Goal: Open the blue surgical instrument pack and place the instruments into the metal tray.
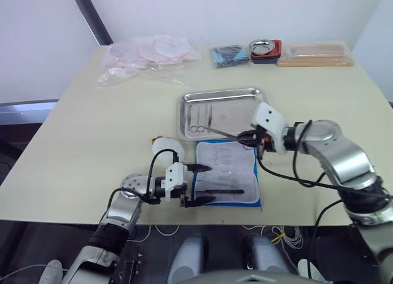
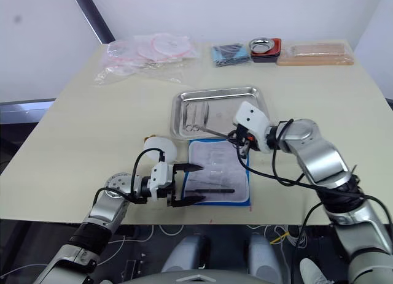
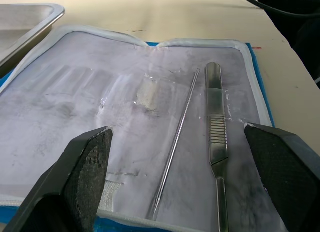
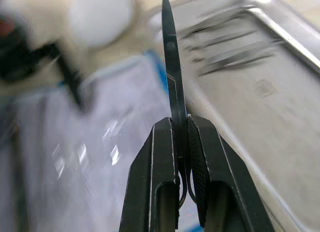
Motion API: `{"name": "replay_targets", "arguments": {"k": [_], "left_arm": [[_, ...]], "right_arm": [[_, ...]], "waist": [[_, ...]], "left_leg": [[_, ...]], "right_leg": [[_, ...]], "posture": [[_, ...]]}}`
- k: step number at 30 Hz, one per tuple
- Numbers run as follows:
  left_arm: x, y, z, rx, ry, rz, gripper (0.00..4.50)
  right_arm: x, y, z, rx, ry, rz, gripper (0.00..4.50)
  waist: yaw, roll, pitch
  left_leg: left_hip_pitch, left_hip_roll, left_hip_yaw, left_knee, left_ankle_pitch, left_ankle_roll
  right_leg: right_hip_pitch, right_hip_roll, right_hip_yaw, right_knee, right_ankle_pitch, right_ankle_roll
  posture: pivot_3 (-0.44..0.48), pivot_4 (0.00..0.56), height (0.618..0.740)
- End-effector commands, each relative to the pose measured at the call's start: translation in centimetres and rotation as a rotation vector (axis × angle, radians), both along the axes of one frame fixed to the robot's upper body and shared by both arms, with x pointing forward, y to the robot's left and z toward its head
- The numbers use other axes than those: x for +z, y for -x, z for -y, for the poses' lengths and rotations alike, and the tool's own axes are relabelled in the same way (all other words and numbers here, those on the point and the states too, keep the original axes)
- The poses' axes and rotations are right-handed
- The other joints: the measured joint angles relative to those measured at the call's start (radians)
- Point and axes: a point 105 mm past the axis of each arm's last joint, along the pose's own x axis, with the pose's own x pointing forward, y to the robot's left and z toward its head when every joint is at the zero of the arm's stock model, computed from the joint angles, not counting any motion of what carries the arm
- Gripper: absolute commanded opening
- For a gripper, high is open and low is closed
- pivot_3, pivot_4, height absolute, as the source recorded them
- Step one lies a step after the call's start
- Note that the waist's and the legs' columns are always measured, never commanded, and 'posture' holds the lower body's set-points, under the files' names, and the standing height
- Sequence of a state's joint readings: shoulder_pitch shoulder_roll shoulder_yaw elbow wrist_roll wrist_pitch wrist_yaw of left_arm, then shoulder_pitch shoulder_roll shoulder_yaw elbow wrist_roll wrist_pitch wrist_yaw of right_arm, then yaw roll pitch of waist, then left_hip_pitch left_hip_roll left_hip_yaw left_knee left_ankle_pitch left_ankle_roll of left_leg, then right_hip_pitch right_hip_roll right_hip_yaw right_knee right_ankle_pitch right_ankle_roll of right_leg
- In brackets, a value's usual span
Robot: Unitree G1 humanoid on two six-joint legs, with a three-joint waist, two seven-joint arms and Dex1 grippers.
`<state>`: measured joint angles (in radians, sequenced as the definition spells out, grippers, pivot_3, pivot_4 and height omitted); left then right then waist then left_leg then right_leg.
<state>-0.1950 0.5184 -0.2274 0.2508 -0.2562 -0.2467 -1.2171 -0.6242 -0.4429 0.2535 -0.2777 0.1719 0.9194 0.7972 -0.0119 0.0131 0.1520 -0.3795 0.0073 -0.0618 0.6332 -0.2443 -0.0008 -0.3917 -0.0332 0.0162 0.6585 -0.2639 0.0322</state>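
In the left eye view, the blue surgical instrument pack [image 1: 228,174] is lying open at lower centre, lining up, just below the metal tray [image 1: 186,105] in the middle of the frame. A few instruments [image 1: 201,119] are already resting in the tray's left half. The right gripper [image 1: 250,137] is hovering over the seam between pack and tray, pinching a dark slim tool [image 1: 226,134] that is pointing toward the tray. The left gripper [image 1: 198,184] is sitting at the pack's left edge with its fingers spread wide, holding nothing.

The right eye view is showing the same layout, with one dark tool lying across the pack's lower part.

In the left wrist view, a scalpel handle and a thin probe [image 3: 175,147] are lying on the lining at centre right — still to be moved.

In the right wrist view, the fingers are clamping a pointed black blade [image 4: 172,76] rising up the middle, the tray stretching away at right.

Judged so — pack opened, some tools delivered, one in transit, at least two left.
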Motion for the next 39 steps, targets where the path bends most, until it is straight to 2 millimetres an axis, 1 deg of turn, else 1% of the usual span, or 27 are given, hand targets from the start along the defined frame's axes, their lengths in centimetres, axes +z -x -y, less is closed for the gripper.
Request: {"name": "replay_targets", "arguments": {"k": [1,7,9,13,17,18,20,22,26,30,36,39], "left_arm": [[-5.2,1.2,-1.6,0.088,-0.137,-0.198,4.50],[-5.5,1.3,-1.5,0.100,-0.135,-0.205,4.50],[-5.5,1.4,-1.4,0.100,-0.135,-0.206,4.50],[-5.6,1.4,-1.4,0.108,-0.130,-0.208,4.50],[-5.6,1.4,-1.4,0.115,-0.127,-0.208,4.50],[-5.5,1.4,-1.5,0.117,-0.127,-0.207,4.50],[-5.5,1.3,-1.5,0.121,-0.127,-0.206,4.50],[-5.5,1.3,-1.6,0.124,-0.128,-0.205,4.50],[-5.4,1.2,-1.8,0.131,-0.130,-0.202,4.50],[-5.4,1.3,-2.2,0.145,-0.129,-0.207,4.50],[-5.5,1.3,-2.3,0.153,-0.128,-0.207,4.50],[-5.5,1.3,-2.3,0.152,-0.129,-0.207,4.50]], "right_arm": [[1.7,-1.4,-0.9,-0.097,-0.102,0.041,0.05],[2.1,-4.2,-2.1,-0.265,-0.185,0.036,0.05],[2.2,-4.9,-2.2,-0.304,-0.200,0.032,0.05],[1.8,-5.7,-3.1,-0.354,-0.258,-0.010,0.05],[1.2,-6.9,-3.8,-0.424,-0.266,-0.031,0.05],[1.0,-7.2,-3.8,-0.442,-0.254,-0.028,0.05],[0.5,-7.8,-3.7,-0.469,-0.163,-0.017,0.05],[0.2,-8.4,-3.4,-0.530,-0.152,-0.041,0.05],[-0.2,-9.1,-3.5,-0.579,-0.157,-0.101,0.05],[-1.1,-9.4,-3.9,-0.615,-0.159,-0.181,0.05],[-2.4,-10.1,-4.5,-0.651,-0.173,-0.246,0.05],[-2.7,-10.6,-4.6,-0.663,-0.175,-0.254,0.05]], "waist": [[-0.001,0.000,0.000],[-0.001,0.001,-0.001],[-0.001,0.002,-0.001],[-0.001,0.002,-0.001],[-0.003,0.003,-0.002],[-0.003,0.003,-0.002],[-0.003,0.004,-0.002],[-0.004,0.004,-0.002],[-0.005,0.004,-0.003],[-0.006,0.005,-0.003],[-0.020,0.005,-0.003],[-0.024,0.005,-0.003]], "left_leg": [[0.000,0.000,0.000,0.000,0.000,0.000],[0.001,0.000,0.000,0.001,0.000,0.000],[0.001,0.000,0.000,0.001,0.000,0.000],[0.001,-0.001,0.000,0.001,0.001,0.001],[0.001,-0.001,0.000,0.001,0.001,0.002],[0.001,-0.001,0.000,0.001,0.001,0.002],[0.001,-0.001,0.000,0.001,0.001,0.002],[0.001,-0.001,0.000,0.001,0.001,0.002],[0.001,-0.001,0.000,0.001,0.001,0.002],[0.001,-0.001,0.000,0.001,0.002,0.003],[0.001,-0.001,0.000,0.001,0.002,0.003],[0.001,-0.001,0.000,0.001,0.002,0.003]], "right_leg": [[0.000,0.000,0.000,0.000,0.000,0.000],[0.000,0.000,0.001,0.001,-0.001,-0.002],[0.000,0.000,0.000,0.002,-0.001,-0.002],[0.000,0.000,0.001,0.002,-0.001,-0.002],[0.000,0.000,0.001,0.002,-0.001,-0.002],[0.000,0.000,0.001,0.003,-0.001,-0.002],[0.000,0.000,0.001,0.003,-0.001,-0.003],[0.000,0.000,0.001,0.003,-0.001,-0.003],[0.000,0.000,0.001,0.003,-0.001,-0.003],[0.000,0.001,0.002,0.004,-0.001,-0.003],[0.000,0.001,0.002,0.004,-0.001,-0.003],[0.000,0.001,0.002,0.004,-0.001,-0.003]], "posture": [[0.000,0.150,0.740],[0.000,0.150,0.740],[0.000,0.150,0.740],[0.000,0.150,0.740],[0.000,0.150,0.740],[0.000,0.150,0.740],[0.000,0.150,0.740],[0.000,0.150,0.740],[0.000,0.150,0.740],[0.000,0.150,0.740],[0.000,0.150,0.740],[0.000,0.150,0.740]]}}
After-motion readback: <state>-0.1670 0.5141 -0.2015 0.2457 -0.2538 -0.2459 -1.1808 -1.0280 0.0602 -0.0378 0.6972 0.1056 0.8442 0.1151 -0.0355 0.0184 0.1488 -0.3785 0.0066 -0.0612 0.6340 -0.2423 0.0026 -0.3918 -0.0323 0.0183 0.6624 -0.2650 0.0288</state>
